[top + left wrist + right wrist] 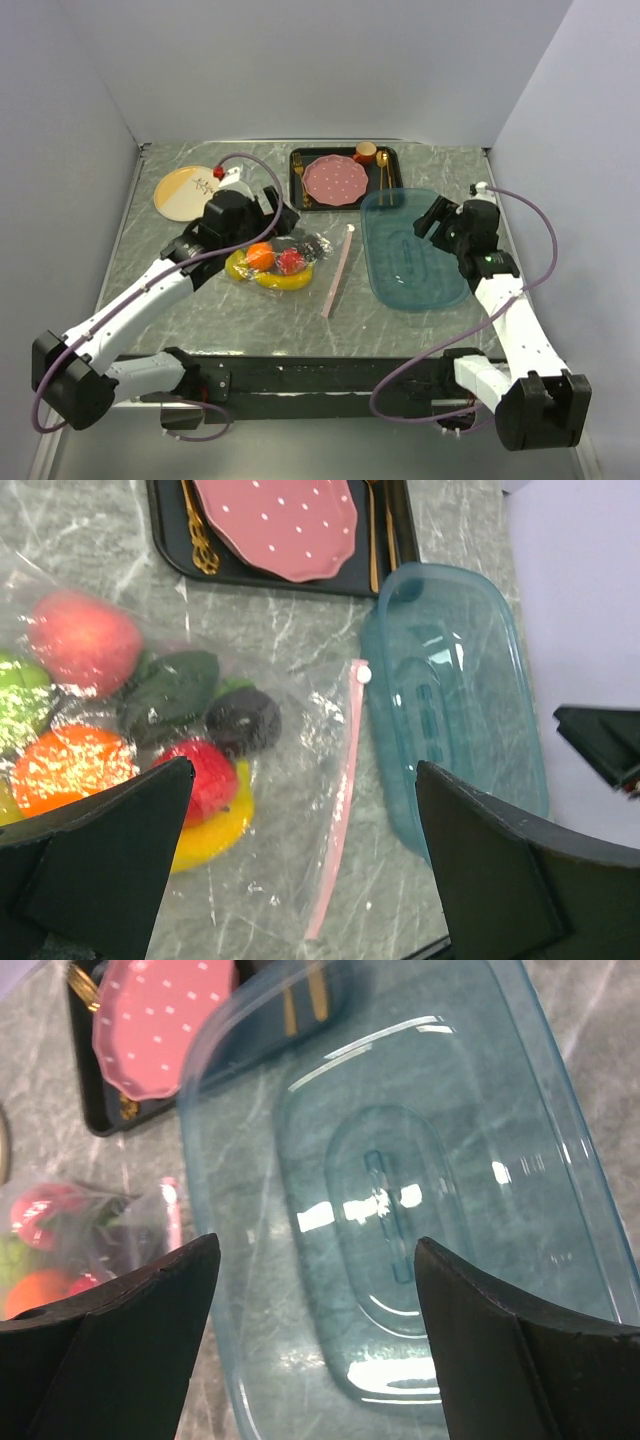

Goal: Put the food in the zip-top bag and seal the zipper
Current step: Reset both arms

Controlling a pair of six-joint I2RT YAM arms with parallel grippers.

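At least eight pieces of food (85, 640) I count inside the zip-top bag (300, 730), which lies beside one blue tray (520, 730), its zipper (340, 810) toward it. My left gripper (305, 780) and right gripper (318, 1250) both stand spread, holding nothing.

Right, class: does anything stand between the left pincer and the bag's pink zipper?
Nothing visible does. The zipper lies uncovered below the open left pincer. The blue tray sits beside it, not over it.
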